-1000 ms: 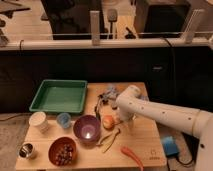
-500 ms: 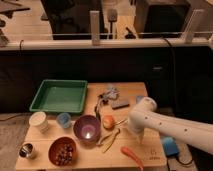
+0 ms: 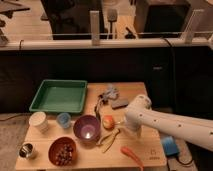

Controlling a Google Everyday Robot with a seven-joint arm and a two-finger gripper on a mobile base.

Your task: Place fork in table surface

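Green tray point(image 3: 37, 102), purple bowl point(image 3: 78, 125), white cup point(image 3: 38, 121), orange carrot point(image 3: 131, 154).

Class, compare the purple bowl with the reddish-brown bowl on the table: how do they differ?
The purple bowl looks empty; the reddish-brown bowl holds small dark pieces. The purple bowl sits farther back, beside the round orange item; the reddish-brown bowl sits at the front edge, near the metal cup. Both are round, upright and on the table. The gripper hangs to the right of both, touching neither.

Table surface point(image 3: 100, 157) bearing green tray point(image 3: 57, 108), purple bowl point(image 3: 76, 129), orange carrot point(image 3: 131, 155)
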